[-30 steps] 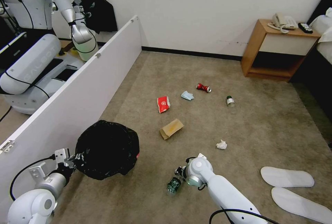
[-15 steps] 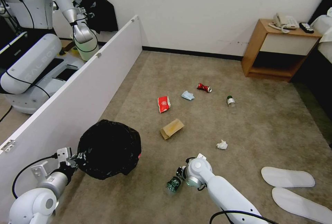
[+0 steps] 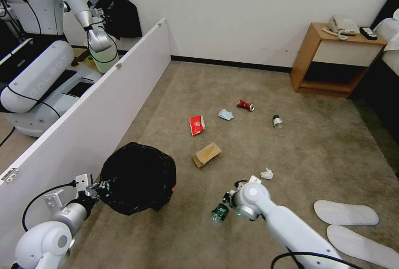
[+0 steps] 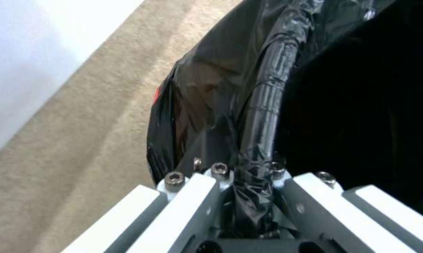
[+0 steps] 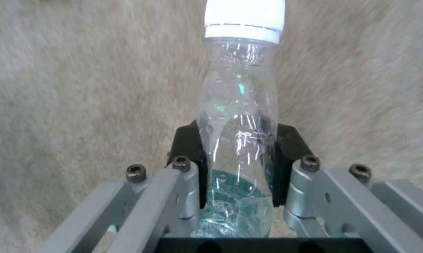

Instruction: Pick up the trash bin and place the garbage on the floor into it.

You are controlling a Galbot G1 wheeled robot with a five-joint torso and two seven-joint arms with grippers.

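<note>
The trash bin [image 3: 139, 177], red under a crinkly black bag, hangs tilted at lower left. My left gripper [image 3: 97, 188] is shut on its rim [image 4: 260, 116]; the left wrist view shows the fingers [image 4: 197, 196] pinching the bagged edge. My right gripper [image 3: 227, 203] is shut on a clear green-labelled bottle [image 3: 219, 213], just above the floor [image 3: 316, 152]; the right wrist view shows the bottle [image 5: 237, 116] with its white cap pointing away. On the carpet lie a red can [image 3: 245, 105], face mask [image 3: 225, 114], red carton [image 3: 196, 124], cardboard piece [image 3: 206, 154], tissue wad [image 3: 267, 174], second bottle [image 3: 277, 121] and two white slippers [image 3: 345, 212].
A long white partition panel [image 3: 83, 111] runs along the left, close behind the bin. Another robot [image 3: 41, 74] stands beyond it. A wooden nightstand [image 3: 332, 57] with a phone sits at the far right wall. Open carpet lies between the bin and the held bottle.
Both arms have shifted to the right. The bin has moved right with the left gripper, and the right gripper has carried the bottle right and slightly farther away.
</note>
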